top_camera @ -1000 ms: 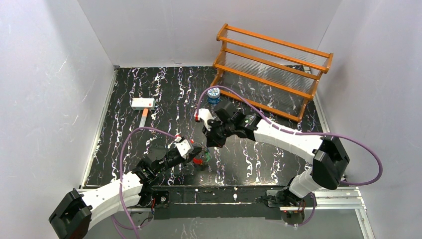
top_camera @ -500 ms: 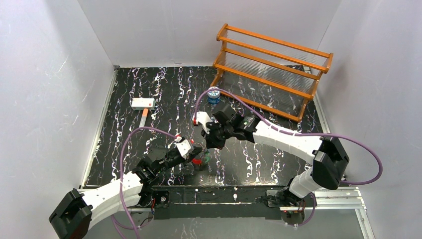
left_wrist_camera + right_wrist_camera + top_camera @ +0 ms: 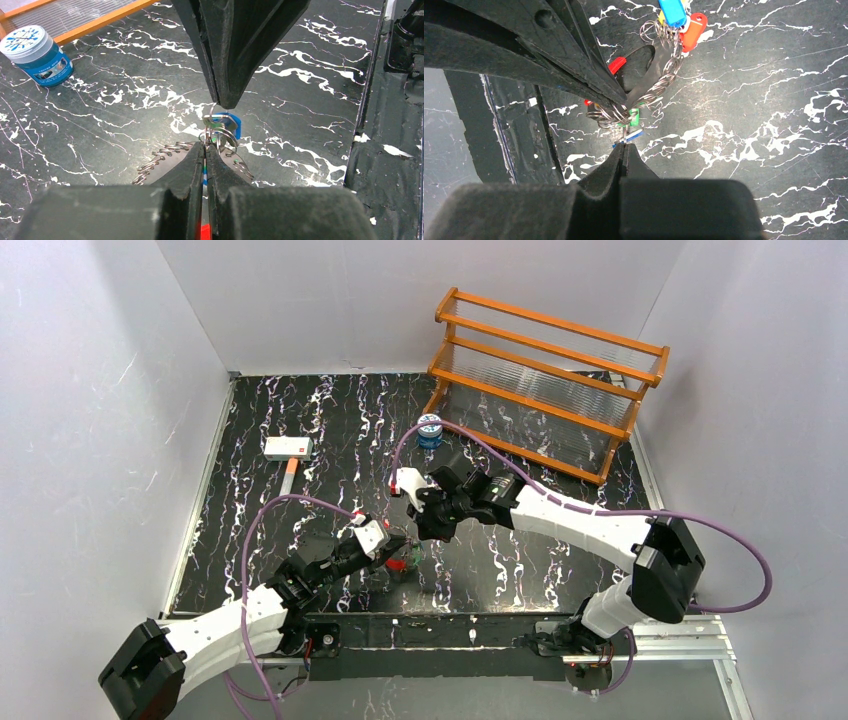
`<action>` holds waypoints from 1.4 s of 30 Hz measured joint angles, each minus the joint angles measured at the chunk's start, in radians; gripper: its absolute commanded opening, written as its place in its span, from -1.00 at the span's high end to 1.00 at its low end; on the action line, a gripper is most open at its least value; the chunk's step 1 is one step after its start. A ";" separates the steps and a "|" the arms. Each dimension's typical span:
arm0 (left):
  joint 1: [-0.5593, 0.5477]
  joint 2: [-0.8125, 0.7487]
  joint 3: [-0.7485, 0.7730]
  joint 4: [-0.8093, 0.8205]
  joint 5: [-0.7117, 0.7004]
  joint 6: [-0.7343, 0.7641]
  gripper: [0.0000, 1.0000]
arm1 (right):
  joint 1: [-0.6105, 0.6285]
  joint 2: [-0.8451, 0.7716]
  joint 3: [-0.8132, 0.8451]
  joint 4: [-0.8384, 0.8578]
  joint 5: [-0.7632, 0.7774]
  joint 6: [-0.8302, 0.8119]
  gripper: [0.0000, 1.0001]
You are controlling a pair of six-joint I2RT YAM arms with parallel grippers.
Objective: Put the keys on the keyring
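Note:
Both grippers meet over a bunch of keys (image 3: 405,562) near the table's front middle. The keyring (image 3: 663,75) is a silvery twisted-wire loop hanging below the bunch; its sides show in the left wrist view (image 3: 160,161). My left gripper (image 3: 205,145) is shut on the keyring where several small rings gather (image 3: 400,551). My right gripper (image 3: 623,146) is shut on a small thin metal ring right above the left fingertips (image 3: 425,533). Blue (image 3: 672,12), red (image 3: 694,30) and green (image 3: 634,117) key heads hang on the loop.
A small blue-and-white tin (image 3: 429,430) stands at the back middle, in front of an orange rack (image 3: 545,380). A white-headed tool with an orange handle (image 3: 288,450) lies at the left. The black front rail (image 3: 440,630) is in front of the grippers.
My right gripper has shifted slightly left and down toward the left gripper. The left arm and the key bunch have stayed in place.

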 measured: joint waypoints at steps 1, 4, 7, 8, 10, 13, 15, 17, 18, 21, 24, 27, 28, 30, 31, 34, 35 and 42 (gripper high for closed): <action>0.000 0.000 0.000 0.000 0.000 0.000 1.00 | 0.000 -0.003 0.000 0.000 -0.003 -0.001 0.97; 0.000 0.003 0.000 0.000 0.000 0.000 1.00 | 0.002 -0.005 0.000 0.000 -0.015 -0.005 0.97; 0.000 0.006 0.000 0.000 0.000 0.000 1.00 | 0.002 -0.005 0.000 -0.003 -0.027 -0.008 0.97; 0.000 0.008 0.000 0.001 0.000 0.000 1.00 | 0.003 -0.005 0.000 -0.003 -0.032 -0.009 0.97; 0.000 0.010 0.000 0.002 0.000 0.000 1.00 | 0.005 -0.005 0.000 -0.005 -0.038 -0.010 0.97; 0.000 0.011 0.000 0.005 0.000 0.000 1.00 | 0.011 -0.005 0.000 -0.005 -0.046 -0.011 0.97; 0.000 0.013 0.000 0.006 0.000 0.000 1.00 | 0.015 -0.005 0.000 -0.005 -0.051 -0.011 0.97; 0.000 0.013 0.000 0.006 0.000 0.000 1.00 | 0.017 -0.005 0.000 -0.005 -0.056 -0.011 0.97; 0.000 0.013 0.000 0.007 0.000 0.000 1.00 | 0.019 -0.005 0.000 -0.005 -0.056 -0.011 0.97; 0.000 0.013 0.000 0.007 0.000 0.000 1.00 | 0.021 -0.005 0.000 -0.005 -0.055 -0.011 0.97; 0.000 0.013 0.000 0.007 0.001 0.000 1.00 | 0.022 0.003 0.000 -0.005 -0.043 -0.011 0.97; 0.000 0.013 0.000 0.006 0.001 0.000 1.00 | 0.023 0.012 0.001 -0.005 -0.025 -0.010 0.97; 0.000 0.013 0.000 0.006 0.000 0.000 1.00 | 0.023 0.013 0.001 -0.005 -0.019 -0.009 0.97; 0.000 0.013 0.000 0.006 0.000 0.000 1.00 | 0.024 0.012 0.001 -0.002 -0.002 -0.007 0.97; 0.000 0.013 0.000 0.007 0.000 0.000 1.00 | 0.026 0.011 0.001 -0.001 0.007 -0.006 0.97; 0.000 0.013 0.000 0.006 0.000 0.000 1.00 | 0.027 -0.002 0.000 0.003 0.033 -0.006 0.97; 0.000 0.013 0.000 0.006 0.000 0.000 1.00 | 0.027 -0.008 0.000 0.003 0.040 -0.006 0.97; 0.000 0.013 0.000 0.006 0.000 0.000 1.00 | 0.027 -0.039 0.000 0.018 0.070 -0.008 0.97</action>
